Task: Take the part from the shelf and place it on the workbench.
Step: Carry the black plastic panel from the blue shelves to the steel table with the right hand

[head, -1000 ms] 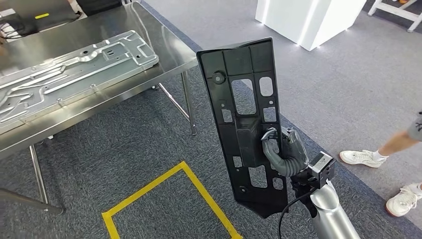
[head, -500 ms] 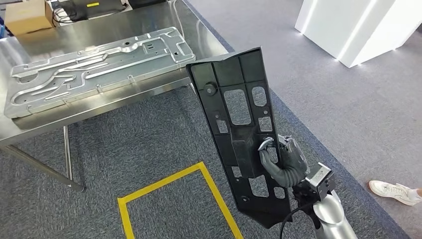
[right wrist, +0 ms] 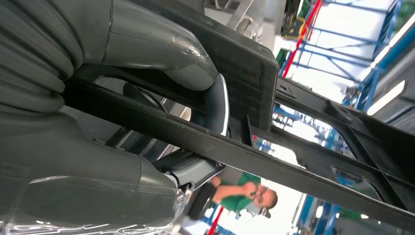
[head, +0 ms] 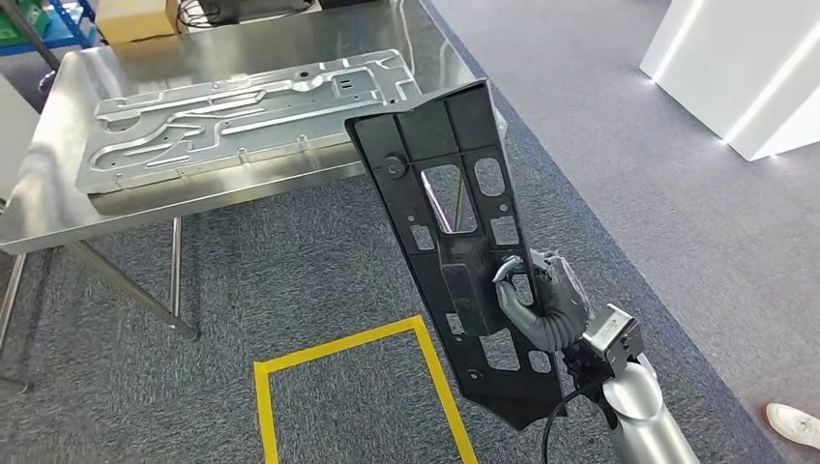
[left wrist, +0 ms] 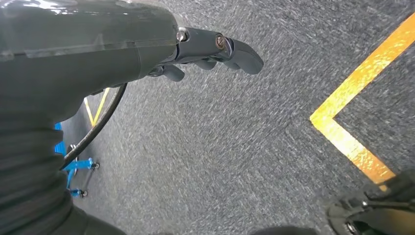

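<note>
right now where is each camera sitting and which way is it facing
Head view: high on the body, looking forward and down at the steel workbench and carpet; the right hand holds the black part upright.
Left wrist view: behind the left hand, looking down at carpet and yellow tape.
Right wrist view: behind the right hand, looking up through the black part toward blue racks.
Shared: head and right wrist views both show the hand gripping the part; head and left wrist views share the tape.

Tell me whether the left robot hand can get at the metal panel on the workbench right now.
Probably not: the left robot hand hangs over carpet, well short of the metal panel.
</note>
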Controlling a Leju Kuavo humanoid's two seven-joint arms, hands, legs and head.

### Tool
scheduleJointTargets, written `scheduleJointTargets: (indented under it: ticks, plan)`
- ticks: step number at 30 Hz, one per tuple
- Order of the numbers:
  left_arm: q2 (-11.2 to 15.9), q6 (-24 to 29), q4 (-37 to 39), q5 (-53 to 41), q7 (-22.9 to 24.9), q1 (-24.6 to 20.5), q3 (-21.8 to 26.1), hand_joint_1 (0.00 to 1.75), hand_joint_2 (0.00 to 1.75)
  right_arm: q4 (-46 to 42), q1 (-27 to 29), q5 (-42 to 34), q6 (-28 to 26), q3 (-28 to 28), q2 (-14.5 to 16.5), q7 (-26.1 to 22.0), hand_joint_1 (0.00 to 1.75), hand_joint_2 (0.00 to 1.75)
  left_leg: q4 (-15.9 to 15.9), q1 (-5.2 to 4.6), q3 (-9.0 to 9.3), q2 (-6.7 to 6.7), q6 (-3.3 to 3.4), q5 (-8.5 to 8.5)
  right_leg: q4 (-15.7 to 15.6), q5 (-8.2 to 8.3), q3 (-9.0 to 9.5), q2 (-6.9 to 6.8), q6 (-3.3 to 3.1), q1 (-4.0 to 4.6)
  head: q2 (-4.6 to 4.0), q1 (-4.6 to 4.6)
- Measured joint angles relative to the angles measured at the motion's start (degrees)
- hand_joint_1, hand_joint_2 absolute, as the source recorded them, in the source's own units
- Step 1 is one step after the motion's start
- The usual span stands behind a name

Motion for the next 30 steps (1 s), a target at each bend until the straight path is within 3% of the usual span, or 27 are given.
scheduleJointTargets:
  ticks: [1,3,5,7,9,10,12,14,16,18,20,22,24,25,26,28,30]
  plan:
    - [0.02,0.01,0.00,-0.05,0.02,0.01,0.00,0.00,1.75,0.22,-0.21,0.00,-0.05,0.12,0.00,-0.02,1.75,1.75,-0.42,-0.26,0.00,-0.01,0.28,-0.20,-0.12,-0.08,0.15,-0.69,0.28,0.04,0.00,0.00]
    - [-0.04,-0.01,0.00,-0.08,0.04,0.16,0.00,0.00,1.75,0.58,-0.61,0.00,-0.10,0.37,0.00,-0.03,1.75,1.75,-1.19,-0.07,0.26,-1.64,0.63,0.24,-0.39,-0.27,0.69,-1.29,0.90,0.01,0.00,0.01]
    - [-0.22,-0.03,0.00,-0.09,0.06,0.25,0.00,0.00,1.75,0.83,-0.98,-0.02,-0.16,0.57,0.12,-0.13,1.75,1.75,-2.18,0.48,1.01,-3.14,1.06,0.90,1.62,-1.79,0.08,1.45,1.34,-0.19,0.00,0.01]
    - [-0.39,-0.05,0.00,-0.14,0.08,0.16,0.00,0.00,1.75,1.13,-1.04,-0.03,-0.21,0.62,0.25,-0.19,1.75,1.75,-2.51,0.82,1.34,-4.56,1.34,1.21,7.98,-4.91,-3.18,5.01,1.56,-0.45,0.00,0.02]
    - [-0.46,-0.09,0.00,-0.18,0.09,0.08,0.00,0.00,1.75,1.55,-0.94,-0.01,-0.22,0.65,0.28,-0.13,1.75,1.75,-2.40,0.86,1.36,-6.24,1.41,1.14,14.11,-6.48,-6.88,6.00,1.83,-0.50,0.00,0.03]
    - [-0.49,-0.13,0.00,-0.19,0.09,0.12,0.00,0.00,1.75,1.75,-0.93,-0.01,-0.22,0.67,0.30,-0.12,1.75,1.75,-2.29,0.88,1.42,-7.16,1.37,1.05,14.60,-5.65,-7.60,6.11,1.93,-0.53,0.00,0.02]
    - [-0.54,-0.21,0.00,-0.19,0.09,0.22,0.00,0.00,1.75,2.00,-0.98,-0.01,-0.22,0.69,0.31,-0.10,1.75,1.75,-1.86,0.96,1.61,-8.93,1.11,0.73,9.26,-1.24,-5.87,6.81,2.01,-0.69,0.00,0.02]
    - [-0.63,-0.24,0.00,-0.19,0.09,0.22,0.00,0.00,1.75,2.11,-1.07,-0.01,-0.23,0.69,0.35,-0.12,1.75,1.75,-1.19,0.96,1.47,-10.44,0.62,0.23,2.43,1.72,-3.04,9.15,1.98,-0.95,0.00,0.03]
    - [-0.69,-0.25,0.00,-0.19,0.09,0.21,0.00,0.00,1.75,2.20,-1.13,-0.01,-0.23,0.71,0.42,-0.12,1.75,1.75,-0.83,1.05,0.98,-11.65,-0.01,-0.03,-0.05,1.84,-2.02,10.35,1.79,-0.90,0.00,0.03]
    - [-0.68,-0.25,0.00,-0.19,0.09,0.34,0.00,0.00,1.75,2.23,-1.29,0.00,-0.22,0.80,0.44,-0.12,1.75,1.75,-0.81,1.26,0.69,-12.33,-0.66,-0.13,-0.42,1.86,-1.80,9.19,1.19,-0.87,0.00,0.03]
    - [-0.63,-0.23,0.00,-0.20,0.13,0.44,0.00,0.00,1.75,2.23,-1.49,0.00,-0.22,0.95,0.40,-0.14,1.75,1.75,1.16,1.17,-0.15,-9.99,-1.34,-1.40,-0.83,1.82,-1.32,7.82,0.41,-1.05,0.00,0.01]
    - [-0.61,-0.22,0.00,-0.21,0.18,0.34,0.00,0.00,1.75,2.24,-1.52,0.00,-0.22,1.02,0.33,-0.15,1.75,1.75,7.24,1.22,-3.13,-6.50,-1.98,-4.54,-1.03,1.58,-0.93,6.34,-0.10,-0.99,0.00,0.00]
    - [-0.60,-0.34,0.00,-0.14,0.60,0.24,0.00,0.00,1.75,2.29,-1.50,0.00,-0.22,1.07,0.28,-0.17,1.75,1.75,13.91,1.55,-6.78,-5.32,-2.43,-6.94,-1.01,1.28,-0.71,4.80,-0.16,-0.88,0.00,0.00]
    - [-0.58,-0.52,0.00,-0.02,1.15,0.27,0.00,0.00,1.75,2.34,-1.50,-0.02,-0.22,1.11,0.28,-0.18,1.75,1.75,14.97,1.67,-7.48,-5.11,-2.55,-6.74,-1.00,1.11,-0.54,4.03,-0.09,-0.87,0.00,0.00]
    - [-0.56,-0.78,0.00,0.13,1.87,0.33,0.01,0.00,1.75,2.39,-1.53,-0.07,-0.23,1.15,0.28,-0.19,1.75,1.75,13.75,1.75,-7.00,-4.90,-2.59,-5.46,-1.00,0.92,-0.29,3.29,0.02,-0.89,0.00,0.00]
    - [-0.50,-1.44,0.00,0.38,3.28,0.45,0.03,0.00,1.75,2.52,-1.80,-0.25,-0.26,1.18,0.28,-0.21,1.75,1.75,6.23,1.69,-3.31,-3.32,-2.32,-1.58,-1.01,0.47,0.40,1.90,0.36,-0.87,0.00,0.00]
    - [-0.43,-1.92,0.00,0.50,4.07,0.45,0.05,0.00,1.75,2.73,-2.35,-0.42,-0.29,1.18,0.28,-0.22,1.75,1.75,0.30,1.28,-0.38,-1.76,-1.56,0.43,-1.04,0.05,0.92,0.80,0.95,-0.63,0.00,0.00]
